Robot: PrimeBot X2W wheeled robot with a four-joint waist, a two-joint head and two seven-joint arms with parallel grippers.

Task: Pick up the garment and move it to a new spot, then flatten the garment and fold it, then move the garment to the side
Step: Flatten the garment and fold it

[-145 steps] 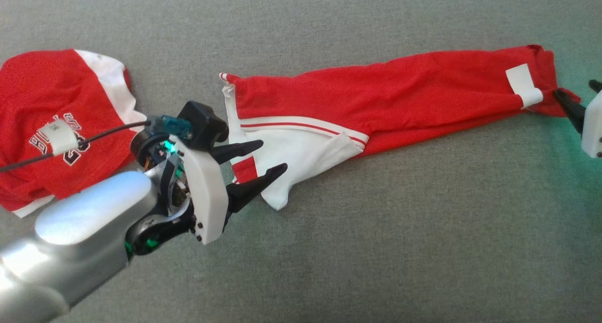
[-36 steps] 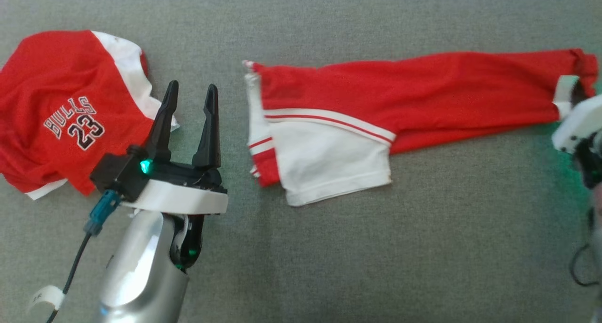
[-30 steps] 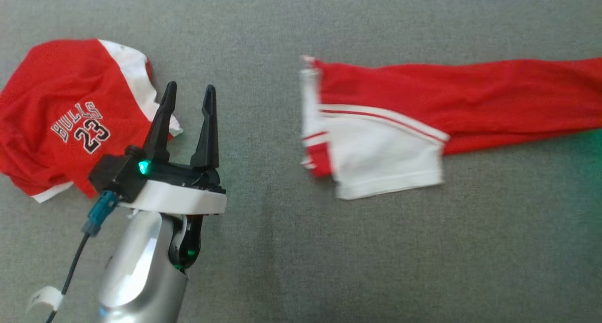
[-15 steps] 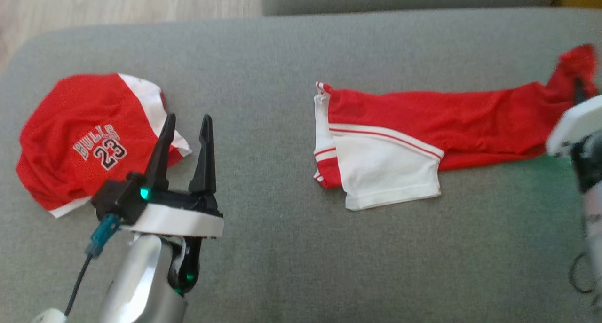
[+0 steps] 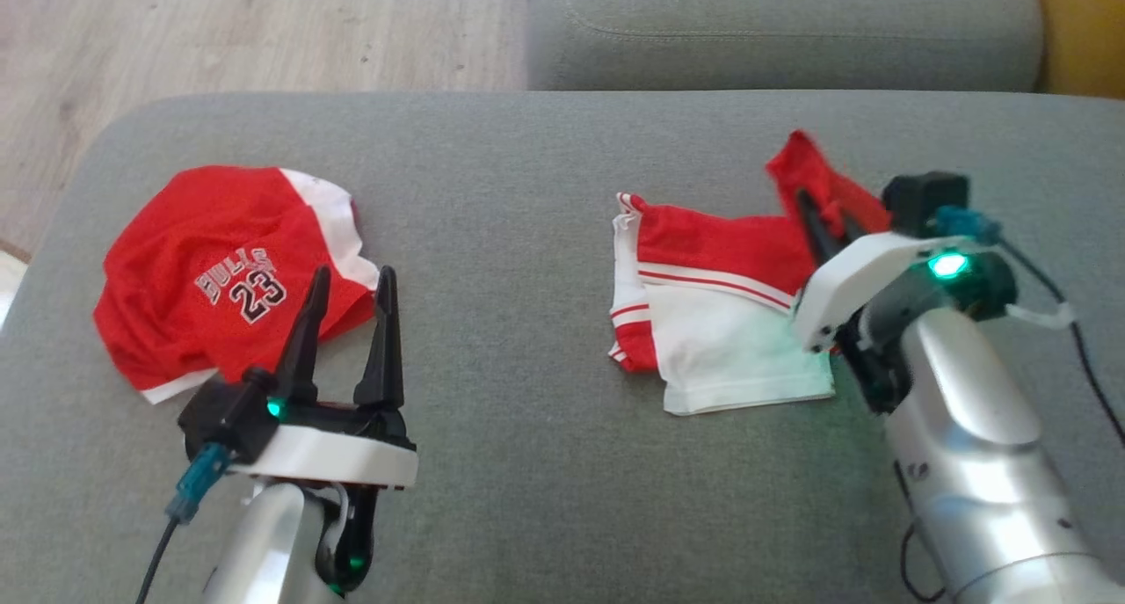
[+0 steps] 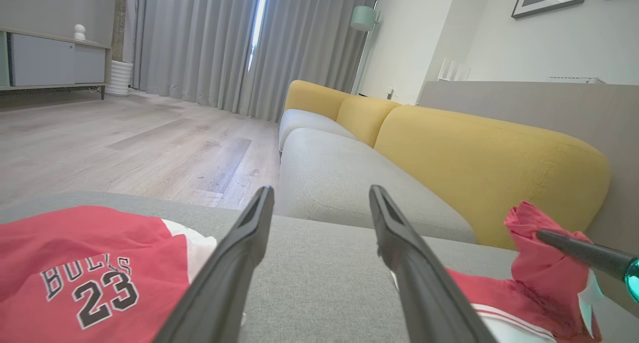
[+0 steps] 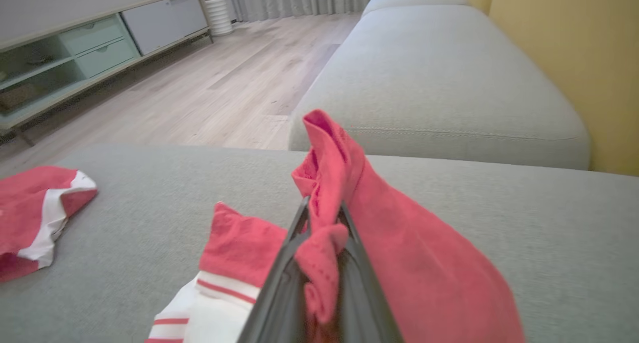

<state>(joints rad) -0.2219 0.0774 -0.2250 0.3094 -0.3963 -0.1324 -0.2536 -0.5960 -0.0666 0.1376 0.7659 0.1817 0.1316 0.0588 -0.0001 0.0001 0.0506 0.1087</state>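
Observation:
The garment (image 5: 738,340), red with a white panel and stripes, lies at the middle right of the grey sofa seat (image 5: 510,191). My right gripper (image 5: 822,217) is shut on its red far end, held raised above the half that lies flat. In the right wrist view the red cloth (image 7: 399,253) is bunched between the fingers of the right gripper (image 7: 323,208) and drapes off to the right. My left gripper (image 5: 353,279) stands open and holds nothing, well left of the garment. In the left wrist view the left gripper (image 6: 320,190) points along the sofa, with the lifted cloth (image 6: 539,273) at the right.
A second red and white jersey (image 5: 220,270) marked BULLS 23 lies crumpled at the seat's left end, just beyond my left fingertips. Another grey cushion (image 5: 773,24) adjoins the far side, a yellow backrest (image 5: 1081,24) is at the right, and wooden floor (image 5: 220,32) is beyond the left edge.
My right gripper has lifted the garment's red end and carried it leftward over the rest, shortening the stretched-out cloth. The head camera has shifted too. The left gripper has moved too, still open.

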